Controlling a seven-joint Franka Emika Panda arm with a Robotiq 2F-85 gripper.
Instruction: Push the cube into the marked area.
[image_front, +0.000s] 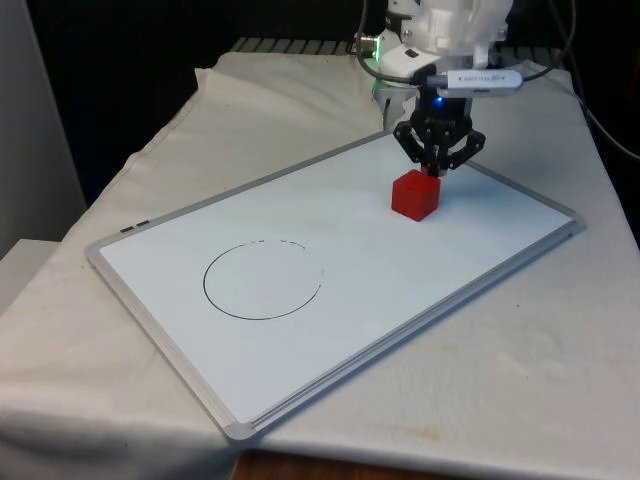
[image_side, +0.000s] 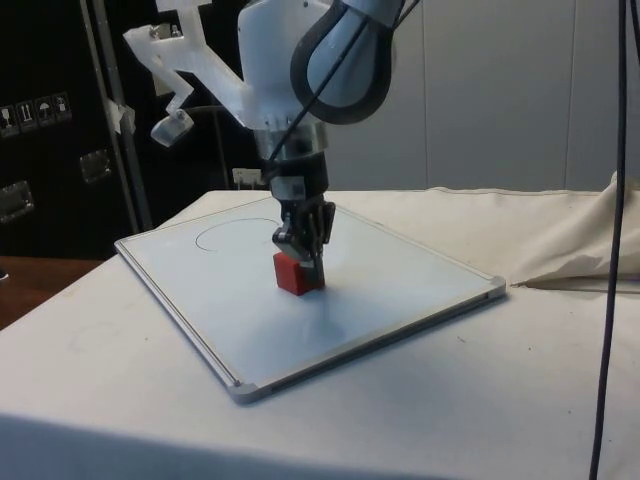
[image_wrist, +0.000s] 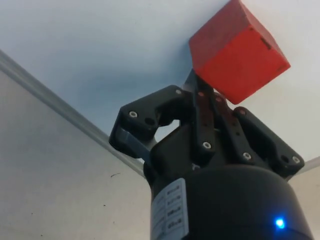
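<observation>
A red cube (image_front: 415, 194) (image_side: 297, 273) (image_wrist: 236, 51) sits on a whiteboard (image_front: 300, 220) lying flat on the table. My black gripper (image_front: 436, 168) (image_side: 302, 250) (image_wrist: 196, 82) is shut with nothing between its fingers, its tips low against the cube's far side, the side facing the robot. A circle (image_front: 263, 280) (image_side: 235, 234) drawn in thin black line marks an area on the board, well away from the cube towards the front view's left and nearer that camera.
The whiteboard has a grey frame (image_front: 400, 345) and lies at an angle on the white cloth (image_front: 540, 360). A cable (image_side: 612, 250) hangs down at the side view's right edge.
</observation>
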